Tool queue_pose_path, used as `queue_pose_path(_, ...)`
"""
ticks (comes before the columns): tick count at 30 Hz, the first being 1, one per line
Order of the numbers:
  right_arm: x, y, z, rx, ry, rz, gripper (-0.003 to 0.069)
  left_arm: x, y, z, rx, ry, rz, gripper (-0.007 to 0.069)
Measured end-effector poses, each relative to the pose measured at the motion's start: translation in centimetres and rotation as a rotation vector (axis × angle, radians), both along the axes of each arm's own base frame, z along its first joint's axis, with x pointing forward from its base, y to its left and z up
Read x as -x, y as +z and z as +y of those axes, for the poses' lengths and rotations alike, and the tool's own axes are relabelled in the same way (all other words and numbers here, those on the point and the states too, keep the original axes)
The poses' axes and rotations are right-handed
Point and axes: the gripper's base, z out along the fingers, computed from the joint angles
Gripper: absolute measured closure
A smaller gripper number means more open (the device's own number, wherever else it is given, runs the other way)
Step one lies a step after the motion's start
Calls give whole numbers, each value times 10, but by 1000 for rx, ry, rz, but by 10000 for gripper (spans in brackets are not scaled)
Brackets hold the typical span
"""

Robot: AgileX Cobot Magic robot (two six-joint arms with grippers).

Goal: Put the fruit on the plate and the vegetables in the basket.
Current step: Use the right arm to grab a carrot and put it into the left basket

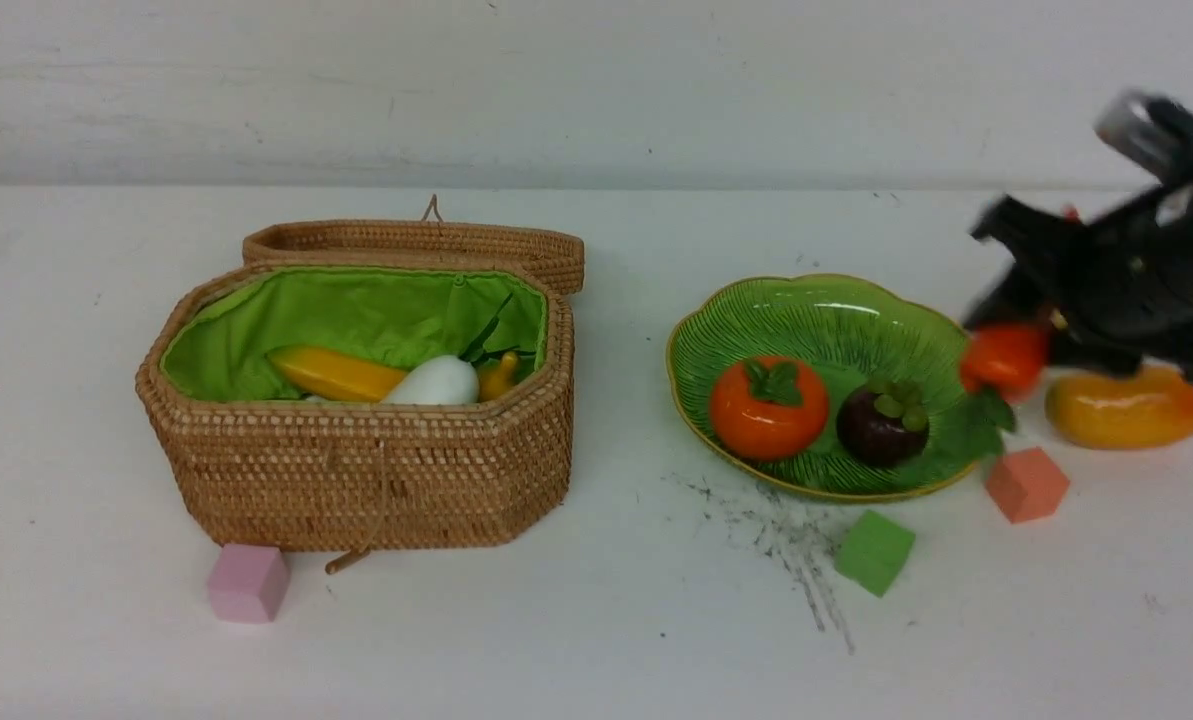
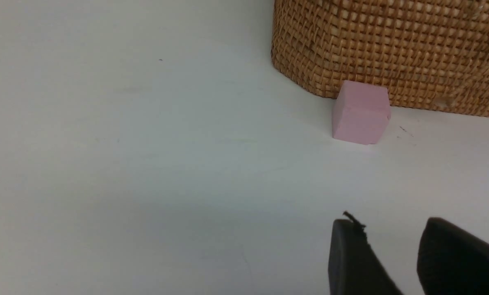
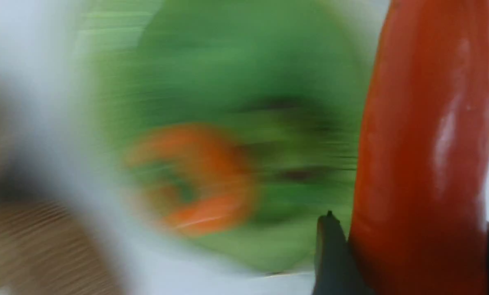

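Fruit: 3 – orange persimmon [image 1: 768, 408], purple mangosteen [image 1: 882, 421], mango [image 1: 1124, 409]. Vegetables visible: 4. Cubes: 3. Basket [image 1: 356, 470]: 1. Plate [image 1: 806, 320]: 1.

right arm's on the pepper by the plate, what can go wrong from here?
1. The right claw has the red-orange pepper between its fingers, but the wrist view is blurred from motion; a glossy toy may slip.
2. The carry to the basket passes over the plate; a drop could land among the fruit there.
3. The mango sits right beside the claw and may get nudged.
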Motion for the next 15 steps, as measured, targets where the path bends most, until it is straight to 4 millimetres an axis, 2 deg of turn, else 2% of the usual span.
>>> queue_pose_path(1,3,25,33,-2,152,-169,292,0,0,0,0,0,0,386)
queue_pose_path(2,4,33,45,32,232,-244,292,0,0,0,0,0,0,386)
queue_pose_path(3,6,46,66,59,332,-340,292,0,0,0,0,0,0,386)
queue_pose_path(4,7,54,82,59,395,-397,292,0,0,0,0,0,0,386)
queue_pose_path(5,6,64,110,88,515,-494,292,0,0,0,0,0,0,386)
queue_pose_path(6,4,68,129,100,588,-546,292,0,0,0,0,0,0,386)
queue_pose_path(7,2,72,140,117,633,-592,292,0,0,0,0,0,0,386)
queue_pose_path(8,1,68,147,109,653,-586,292,0,0,0,0,0,0,386)
queue_pose_path(9,-9,62,174,126,738,-635,292,0,0,0,0,0,0,386)
queue_pose_path(10,-14,56,186,143,774,-659,292,0,0,0,0,0,0,386)
queue_pose_path(11,-16,58,189,143,779,-673,292,0,0,0,0,0,0,386)
queue_pose_path(12,-31,37,213,171,825,-692,292,0,0,0,0,0,0,386)
queue_pose_path(15,-54,9,241,208,844,-725,292,0,0,0,0,0,0,386)
